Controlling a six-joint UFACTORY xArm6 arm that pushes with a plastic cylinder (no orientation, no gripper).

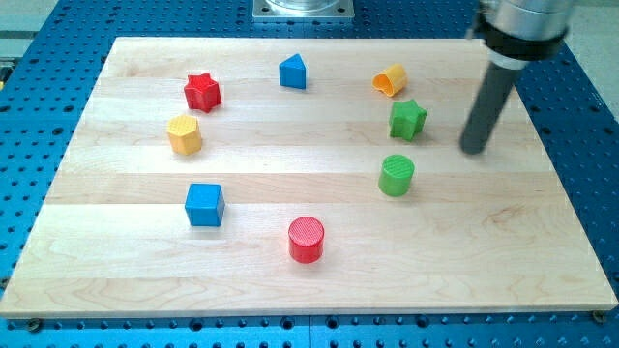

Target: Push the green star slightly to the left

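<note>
The green star (408, 118) lies on the wooden board (290, 280) in the upper right part of the view. My tip (474, 149) is the lower end of a dark rod coming down from the view's top right. It stands to the right of the green star and slightly lower in the view, with a clear gap between them. It touches no block.
A green cylinder (396, 175) sits just below the star, a yellow-orange block (390, 80) just above it. A blue triangular block (293, 72), red star (202, 92), yellow block (184, 133), blue cube (205, 204) and red cylinder (307, 239) lie further left.
</note>
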